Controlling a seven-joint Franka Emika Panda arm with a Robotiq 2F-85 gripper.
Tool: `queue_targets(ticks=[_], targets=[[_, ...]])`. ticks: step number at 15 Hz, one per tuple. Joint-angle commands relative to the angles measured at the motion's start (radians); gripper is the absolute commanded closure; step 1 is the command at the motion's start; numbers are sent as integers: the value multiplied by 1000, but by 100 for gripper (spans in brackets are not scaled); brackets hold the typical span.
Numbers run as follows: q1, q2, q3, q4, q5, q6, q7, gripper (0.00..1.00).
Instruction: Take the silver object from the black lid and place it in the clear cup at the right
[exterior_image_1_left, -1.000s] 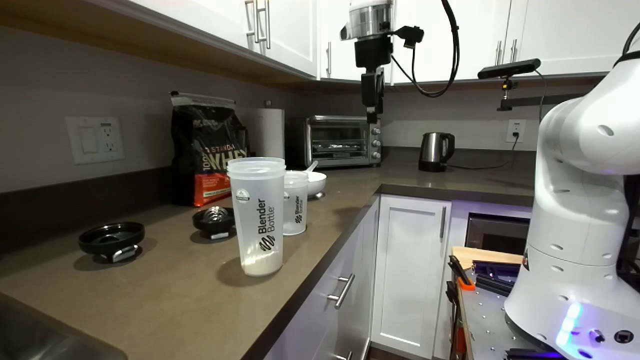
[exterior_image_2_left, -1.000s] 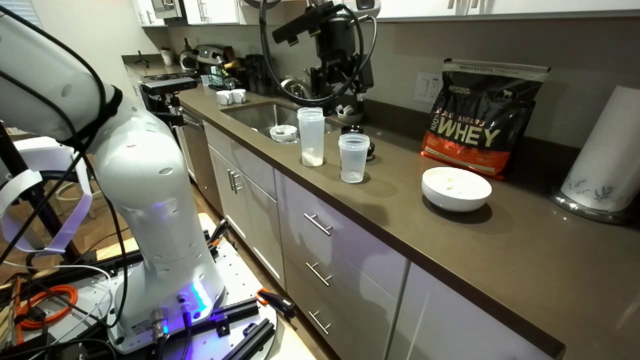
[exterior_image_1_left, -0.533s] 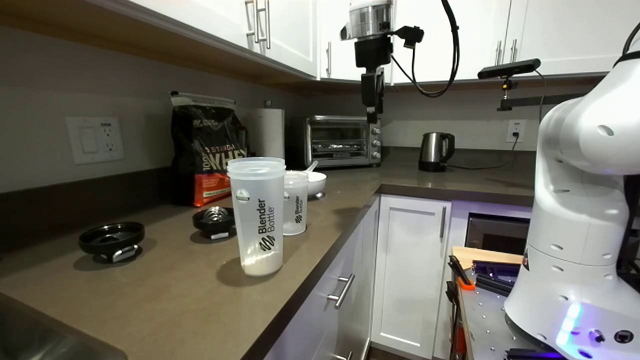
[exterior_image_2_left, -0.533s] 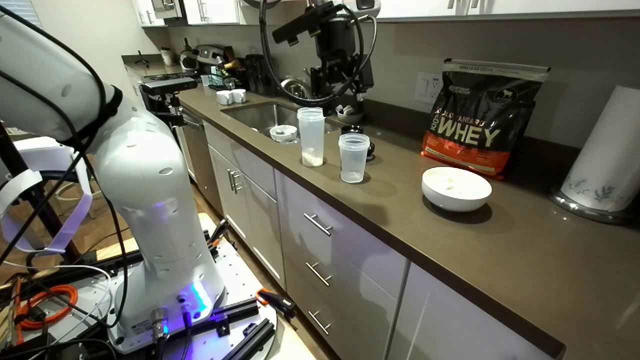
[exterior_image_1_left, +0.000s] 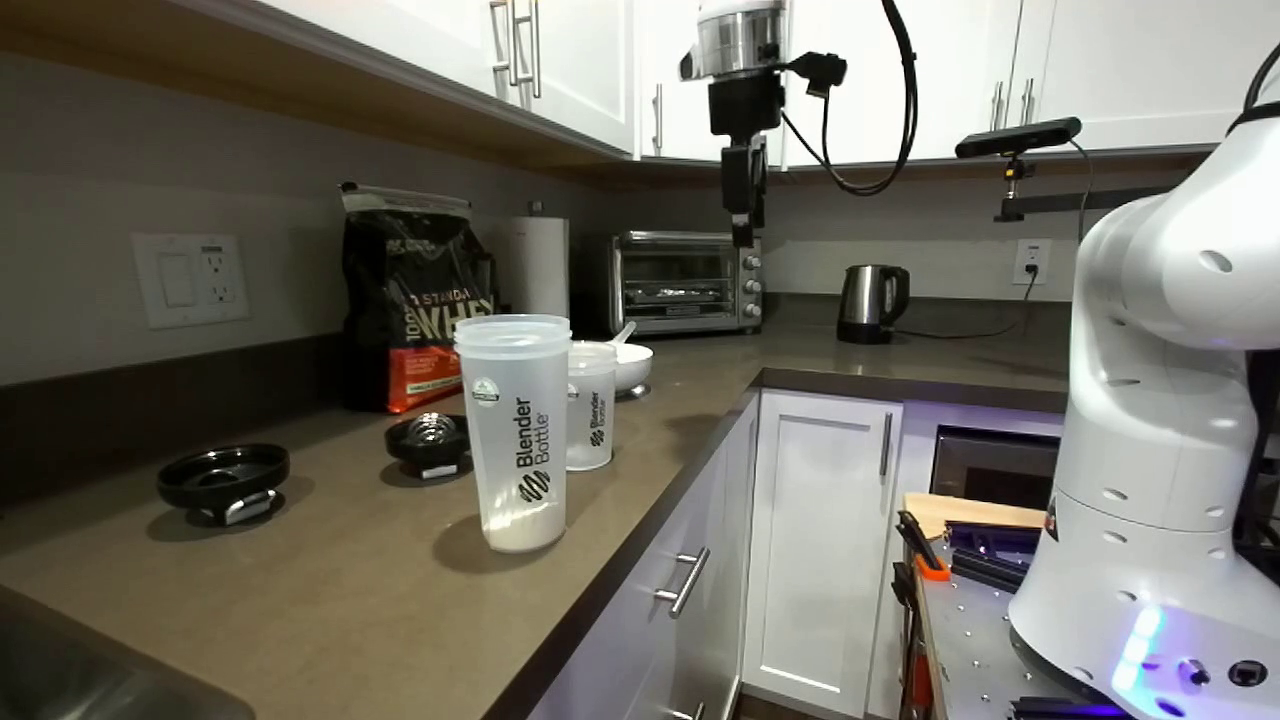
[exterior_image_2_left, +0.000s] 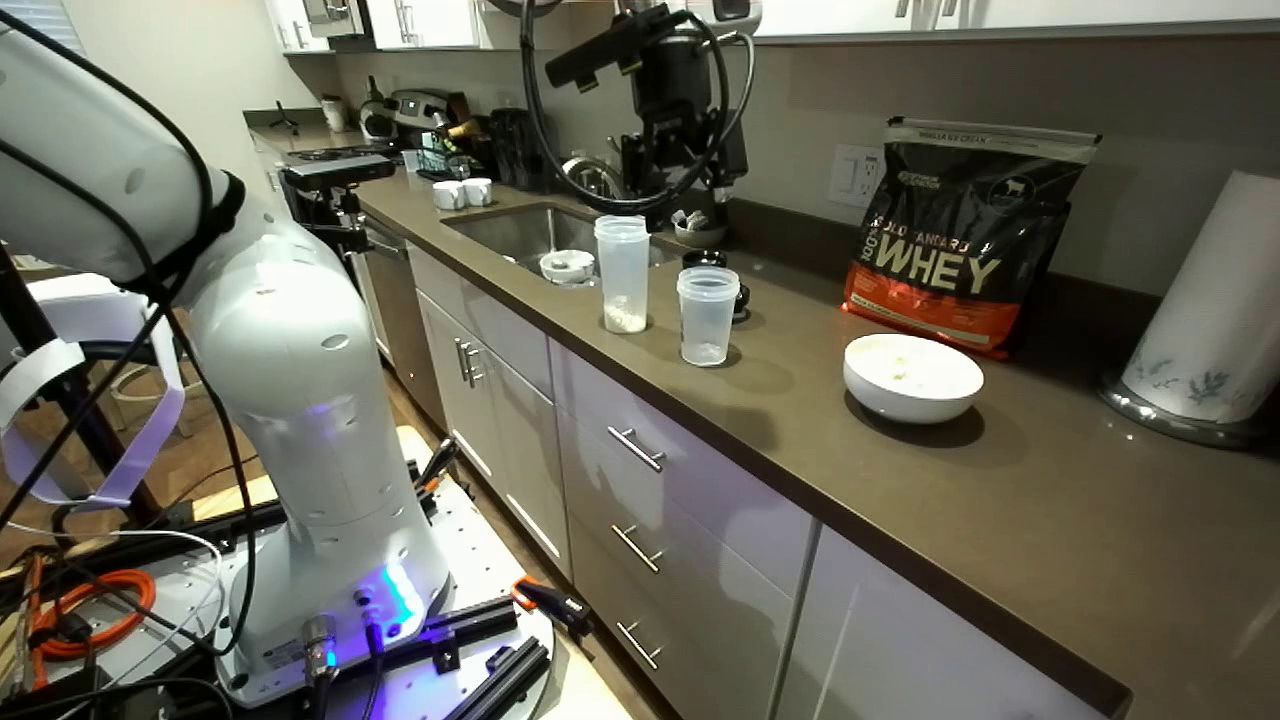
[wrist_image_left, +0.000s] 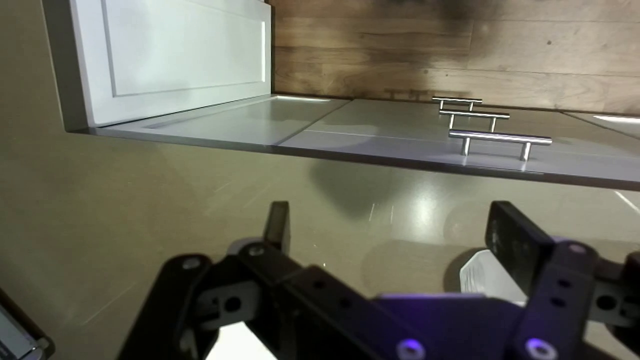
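The silver object, a wire whisk ball (exterior_image_1_left: 433, 429), sits in a black lid (exterior_image_1_left: 427, 466) on the counter. The clear cup is the smaller translucent shaker cup (exterior_image_2_left: 706, 325), upright on the counter. In an exterior view it also shows partly behind the bigger cup (exterior_image_1_left: 592, 440). The bigger cup (exterior_image_1_left: 525, 380) with dark lettering holds white powder and also shows in an exterior view (exterior_image_2_left: 624, 265). My gripper (exterior_image_1_left: 744, 235) hangs high above the counter, apart from both cups. In the wrist view my gripper (wrist_image_left: 392, 225) is open with nothing between its fingers. Ball and lid are outside the wrist view.
Another black lid (exterior_image_1_left: 225, 478) lies nearer the sink (exterior_image_2_left: 540, 228). A white bowl (exterior_image_2_left: 912, 385) stands on the counter, with a whey bag (exterior_image_2_left: 970, 235) and a paper towel roll (exterior_image_2_left: 1210, 300) behind. A toaster oven (exterior_image_1_left: 685, 285) and kettle (exterior_image_1_left: 868, 300) stand further back.
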Motion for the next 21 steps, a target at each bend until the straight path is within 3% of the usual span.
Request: queue_targets(ticks=[1,8,16,21], targets=[[11,1,-9,3,-5,-4,5,0],[62,12,6,12,4,82,-11,0],[147,78,4,1,41,390,-56,0],[220,192,-24,19,149,573,-180,0]])
